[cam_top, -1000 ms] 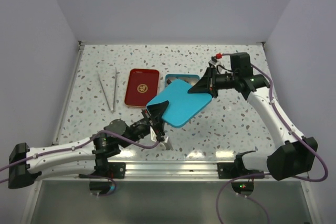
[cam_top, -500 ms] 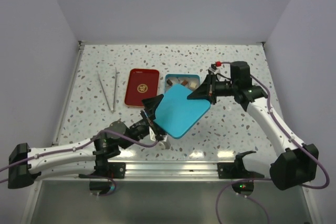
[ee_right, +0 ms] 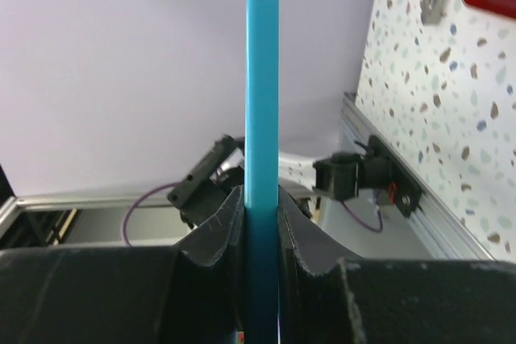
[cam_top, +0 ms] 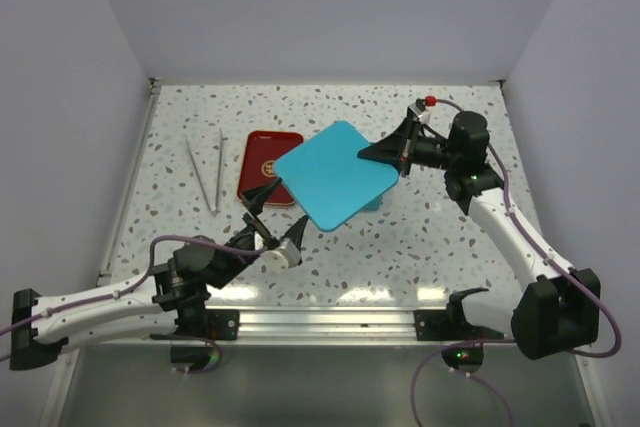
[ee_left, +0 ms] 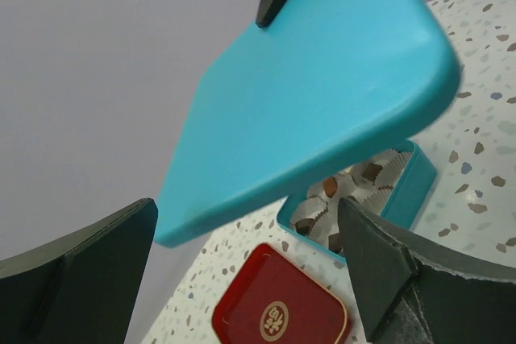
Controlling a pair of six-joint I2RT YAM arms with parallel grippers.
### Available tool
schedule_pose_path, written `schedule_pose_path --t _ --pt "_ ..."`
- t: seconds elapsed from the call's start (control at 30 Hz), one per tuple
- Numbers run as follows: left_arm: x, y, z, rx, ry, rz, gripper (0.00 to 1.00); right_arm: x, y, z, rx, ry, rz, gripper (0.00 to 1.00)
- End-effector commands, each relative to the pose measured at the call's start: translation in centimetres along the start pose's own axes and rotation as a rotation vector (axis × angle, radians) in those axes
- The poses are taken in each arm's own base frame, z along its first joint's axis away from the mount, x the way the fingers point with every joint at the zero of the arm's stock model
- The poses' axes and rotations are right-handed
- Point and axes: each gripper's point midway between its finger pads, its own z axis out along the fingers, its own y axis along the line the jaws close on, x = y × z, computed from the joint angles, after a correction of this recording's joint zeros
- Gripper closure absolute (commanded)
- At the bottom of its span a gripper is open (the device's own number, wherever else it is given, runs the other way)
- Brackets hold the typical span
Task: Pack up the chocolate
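Several chocolate pieces point(ee_left: 329, 187) sit in the teal tin point(ee_left: 411, 191) mid-table; with the right gripper point(cam_top: 402, 154) pinching the tilted lid point(cam_top: 335, 172) above it and the left gripper point(cam_top: 276, 215) gaping empty by the near edge, lidding seems underway, needing level, square lowering.

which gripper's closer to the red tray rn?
Left. The left gripper hangs open just in front of the red tray; the right gripper sits farther right, clamping the teal lid.

Legible markings: none confirmed.
One round gold emblem point(ee_left: 274, 321) is stamped on the red tray point(ee_left: 313, 299), which lies ahead of and below the left gripper point(ee_left: 247, 207). The emblem's inner characters are too small to read. No other lettering, number or label is found.
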Motion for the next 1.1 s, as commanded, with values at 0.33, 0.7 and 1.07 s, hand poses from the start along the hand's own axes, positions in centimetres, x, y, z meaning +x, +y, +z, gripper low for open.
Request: schedule_pose_path --t 0.33,0.7,1.07 --pt "3.5 1.5 1.5 -0.081 0.161 -0.523 0.0 -6.2 1.0 0.6 -0.136 -0.323 -0.106 1.0" --pt "7.2 -0.6 5.7 -0.158 0.261 -1.067 0.0 -8.1 -6.6 -0.5 0.006 -0.535 -0.118 1.0" --pt "6.5 -5.7 5.0 0.164 0.216 -1.021 0.0 -10.8 -7.4 -0.6 -0.044 -0.614 -0.094 1.0"
